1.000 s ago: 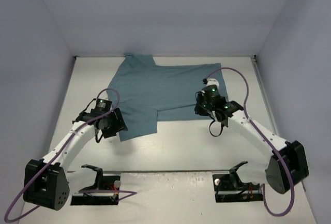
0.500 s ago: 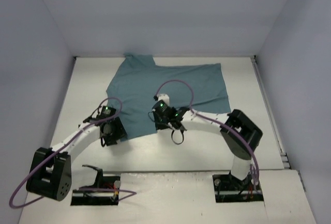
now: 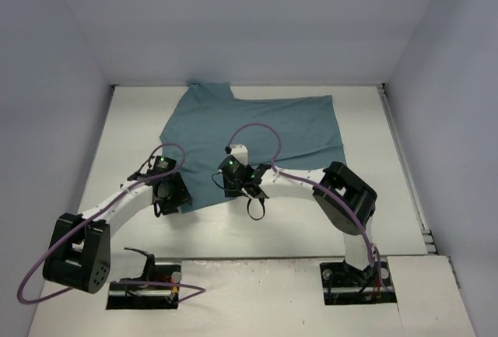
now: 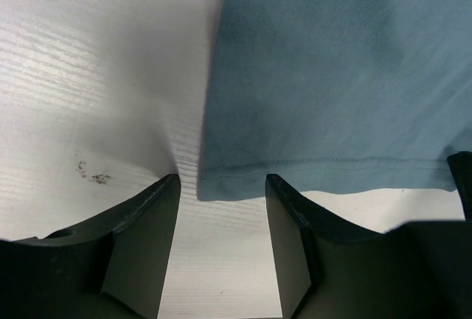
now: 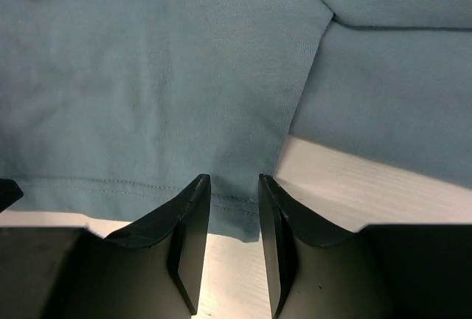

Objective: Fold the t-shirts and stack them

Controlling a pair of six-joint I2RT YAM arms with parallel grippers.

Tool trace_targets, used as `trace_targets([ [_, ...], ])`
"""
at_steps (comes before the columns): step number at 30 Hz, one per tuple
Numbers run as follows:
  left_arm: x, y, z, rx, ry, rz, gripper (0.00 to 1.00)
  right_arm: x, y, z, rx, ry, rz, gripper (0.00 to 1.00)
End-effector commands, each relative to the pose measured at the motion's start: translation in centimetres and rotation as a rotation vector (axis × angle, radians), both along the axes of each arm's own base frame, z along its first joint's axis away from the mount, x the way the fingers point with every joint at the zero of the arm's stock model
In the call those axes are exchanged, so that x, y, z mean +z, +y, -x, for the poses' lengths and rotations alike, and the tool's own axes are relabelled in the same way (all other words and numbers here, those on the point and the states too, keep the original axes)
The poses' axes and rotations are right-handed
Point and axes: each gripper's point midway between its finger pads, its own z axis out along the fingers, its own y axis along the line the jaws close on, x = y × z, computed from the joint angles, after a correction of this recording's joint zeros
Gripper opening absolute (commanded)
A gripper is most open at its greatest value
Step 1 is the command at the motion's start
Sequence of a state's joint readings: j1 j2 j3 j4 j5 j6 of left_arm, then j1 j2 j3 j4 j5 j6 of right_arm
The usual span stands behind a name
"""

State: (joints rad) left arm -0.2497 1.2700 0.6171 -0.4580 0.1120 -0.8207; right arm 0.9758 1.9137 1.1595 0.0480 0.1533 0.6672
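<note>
The teal t-shirt (image 3: 257, 131) lies flat on the white table (image 3: 132, 127), with a flap reaching toward me at the left. My left gripper (image 3: 173, 194) is open at the flap's near left corner. In the left wrist view the hem corner (image 4: 210, 186) lies between the open fingertips of the left gripper (image 4: 221, 183), on the table. My right gripper (image 3: 234, 184) is open over the flap's near right corner. In the right wrist view the stitched hem (image 5: 232, 201) lies flat between the jaws of the right gripper (image 5: 231, 180), and a second layer of the t-shirt (image 5: 383, 105) lies to the right.
Grey walls close the table on the left, back and right. Two black brackets (image 3: 144, 263) (image 3: 354, 267) sit at the near edge by the arm bases. Purple cables (image 3: 257, 128) loop above the arms. A small dark smudge (image 4: 92, 175) marks the table.
My right arm has swung left from the shirt's right part to the flap's near right corner. My left gripper has shifted slightly right and nearer, to the flap's left corner.
</note>
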Motion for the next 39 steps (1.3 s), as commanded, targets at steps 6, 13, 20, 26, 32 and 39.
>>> trace_targets([
  [6,-1.0,-0.1,-0.6,0.001,0.0,-0.008,0.47,1.6,-1.7,0.1,-0.09,-0.061,0.061,0.31],
  [13,-1.3,-0.1,-0.2,0.002,0.015,-0.005,0.47,2.3,-2.9,0.4,-0.113,-0.081,0.088,0.31],
  [20,-2.3,0.0,1.0,-0.001,0.052,-0.005,0.46,1.3,-2.7,0.8,-0.097,-0.057,0.104,0.3],
  [26,-2.7,0.1,1.5,-0.007,0.071,-0.006,0.35,-0.1,-1.4,2.0,-0.048,-0.013,0.106,0.28],
  [32,-3.0,0.0,1.8,-0.011,0.081,-0.002,0.14,-0.4,-0.7,3.2,-0.019,0.017,0.095,0.16],
  [39,-0.8,-1.0,-0.2,-0.041,0.002,0.04,0.0,0.9,-0.4,2.4,-0.007,-0.025,0.098,0.0],
])
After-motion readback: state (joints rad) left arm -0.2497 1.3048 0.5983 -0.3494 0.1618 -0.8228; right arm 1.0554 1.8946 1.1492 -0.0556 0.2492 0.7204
